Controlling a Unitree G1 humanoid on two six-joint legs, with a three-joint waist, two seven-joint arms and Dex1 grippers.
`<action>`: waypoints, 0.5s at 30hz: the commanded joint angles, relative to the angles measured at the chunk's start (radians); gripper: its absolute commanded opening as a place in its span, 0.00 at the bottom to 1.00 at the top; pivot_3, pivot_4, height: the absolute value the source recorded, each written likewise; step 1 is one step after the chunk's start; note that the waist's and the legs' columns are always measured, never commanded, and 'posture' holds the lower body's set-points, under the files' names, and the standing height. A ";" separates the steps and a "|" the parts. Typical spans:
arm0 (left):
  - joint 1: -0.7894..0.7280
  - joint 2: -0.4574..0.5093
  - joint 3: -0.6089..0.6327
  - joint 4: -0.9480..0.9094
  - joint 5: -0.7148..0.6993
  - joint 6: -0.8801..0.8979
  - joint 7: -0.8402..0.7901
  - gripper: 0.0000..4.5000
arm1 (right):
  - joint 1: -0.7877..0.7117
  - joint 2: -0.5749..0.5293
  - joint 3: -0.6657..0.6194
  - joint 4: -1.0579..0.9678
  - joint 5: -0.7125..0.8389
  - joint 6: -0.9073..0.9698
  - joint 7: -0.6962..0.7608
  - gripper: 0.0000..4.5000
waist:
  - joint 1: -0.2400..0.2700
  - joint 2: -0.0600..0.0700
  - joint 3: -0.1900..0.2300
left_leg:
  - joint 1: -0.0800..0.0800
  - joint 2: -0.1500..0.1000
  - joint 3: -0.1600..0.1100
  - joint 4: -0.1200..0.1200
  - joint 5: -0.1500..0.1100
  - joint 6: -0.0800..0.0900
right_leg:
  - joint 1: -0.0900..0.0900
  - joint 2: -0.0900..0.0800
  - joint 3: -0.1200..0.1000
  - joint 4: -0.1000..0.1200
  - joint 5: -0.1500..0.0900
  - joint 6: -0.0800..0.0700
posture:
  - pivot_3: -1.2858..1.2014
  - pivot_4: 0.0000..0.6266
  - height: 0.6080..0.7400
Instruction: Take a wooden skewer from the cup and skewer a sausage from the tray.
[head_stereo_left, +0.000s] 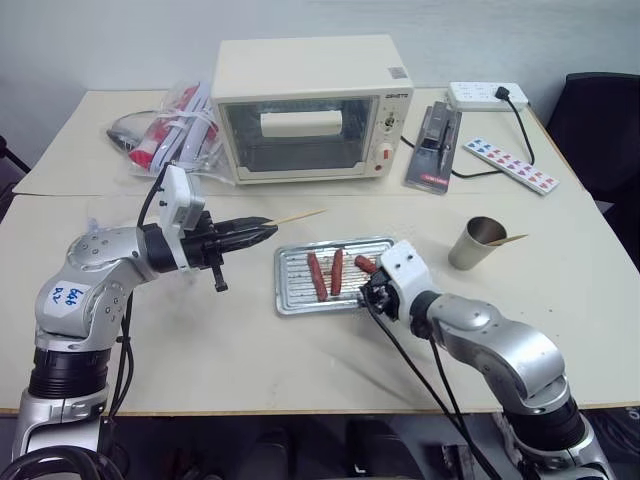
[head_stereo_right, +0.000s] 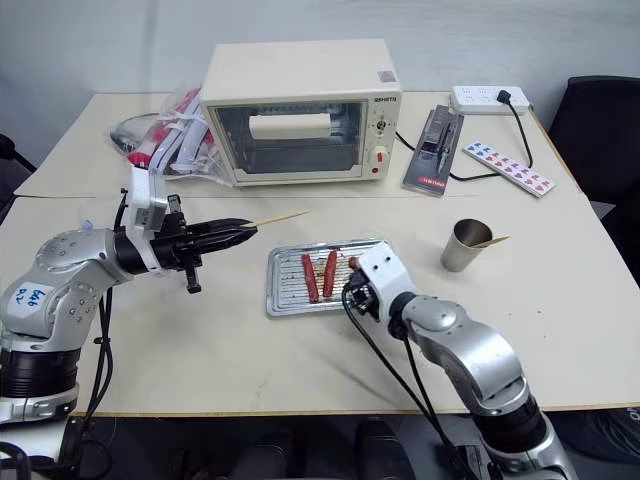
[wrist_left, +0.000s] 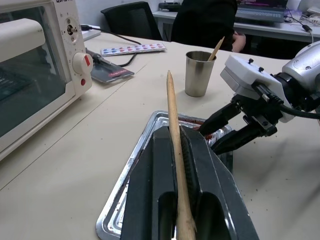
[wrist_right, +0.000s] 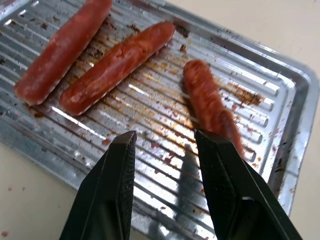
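We find the left end effector (head_stereo_left: 262, 232) clamped on the skewer (head_stereo_left: 298, 216), held level above the counter (head_stereo_left: 200, 340) with the pointed tip facing the tray (head_stereo_left: 290, 300). We judge this keeps the point ready for a sausage once one is presented to it.

The tray lies on the counter in front of the oven (head_stereo_left: 310, 105), with three sausages on its ribbed floor. Two lie side by side toward the robot's left; the third sausage (wrist_right: 207, 102) lies apart, nearest the right end effector (wrist_right: 165, 142).

The right end effector hovers low over the tray's near edge, jaws partly apart and holding nothing. In the right wrist view one finger (wrist_right: 220, 160) overlaps the end of that third sausage, while the other stands over bare tray floor. We cannot tell whether the finger touches it. We judge the jaws are not yet astride it and a small sideways correction is needed before closing.

The cup (head_stereo_left: 478, 243) stands well apart to the robot's right, with another stick leaning inside.
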 joint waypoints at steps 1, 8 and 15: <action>-0.007 0.010 0.016 -0.018 0.000 -0.012 0.002 0.00 | -0.011 -0.012 -0.031 0.006 -0.025 -0.030 0.017 0.43 | 0.000 0.000 0.000 | 0.000 0.000 0.000 0.000 0.000 0.000 | 0.000 0.000 0.000 0.000 0.000 0.000 | 0.52 0.24 1.00; -0.003 0.007 0.016 -0.020 0.000 -0.017 0.002 0.00 | -0.029 -0.029 -0.037 0.003 -0.038 -0.036 0.053 0.43 | 0.000 0.000 0.000 | 0.000 0.000 0.000 0.000 0.000 0.000 | 0.000 0.000 0.000 0.000 0.000 0.000 | 0.52 0.24 1.00; 0.000 0.007 0.022 -0.023 -0.004 -0.017 0.006 0.00 | -0.020 -0.080 -0.006 0.058 -0.094 -0.109 0.097 0.43 | 0.000 0.000 0.000 | 0.000 0.000 0.000 0.000 0.000 0.000 | 0.000 0.000 0.000 0.000 0.000 0.000 | 0.52 0.24 1.00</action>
